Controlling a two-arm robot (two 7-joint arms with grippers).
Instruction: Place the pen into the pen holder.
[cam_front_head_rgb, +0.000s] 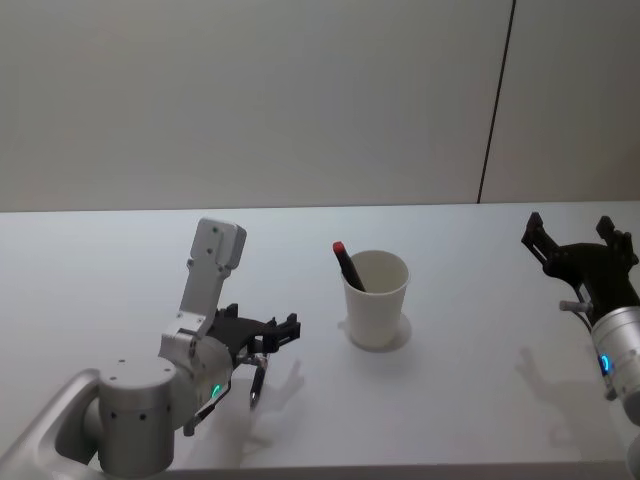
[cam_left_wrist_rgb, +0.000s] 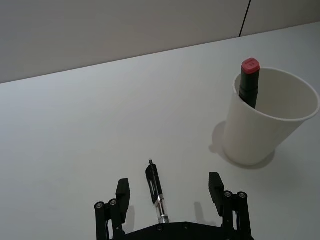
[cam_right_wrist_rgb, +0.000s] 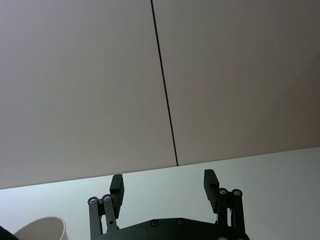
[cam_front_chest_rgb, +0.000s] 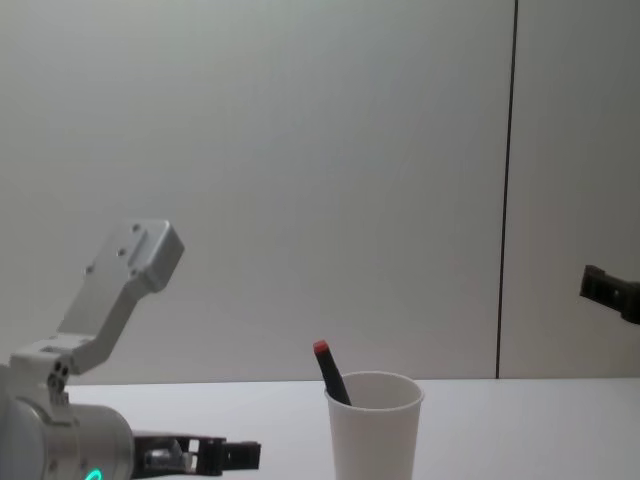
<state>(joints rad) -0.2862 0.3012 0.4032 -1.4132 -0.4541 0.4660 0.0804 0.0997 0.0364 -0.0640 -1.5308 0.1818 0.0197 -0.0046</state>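
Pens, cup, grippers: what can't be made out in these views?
The red-capped black marker: lower body hidden inside the white paper cup, left wrist view.
The black-and-clear pen on the table: rear end under the body of the open left gripper, same view.
Open right gripper: cut by the chest view's right edge.

The pen holder (cam_front_head_rgb: 377, 305), a white paper cup, stood upright at frame centre. The pen (cam_front_head_rgb: 256, 385), black, apparently clear-barrelled, lay flat at lower left.
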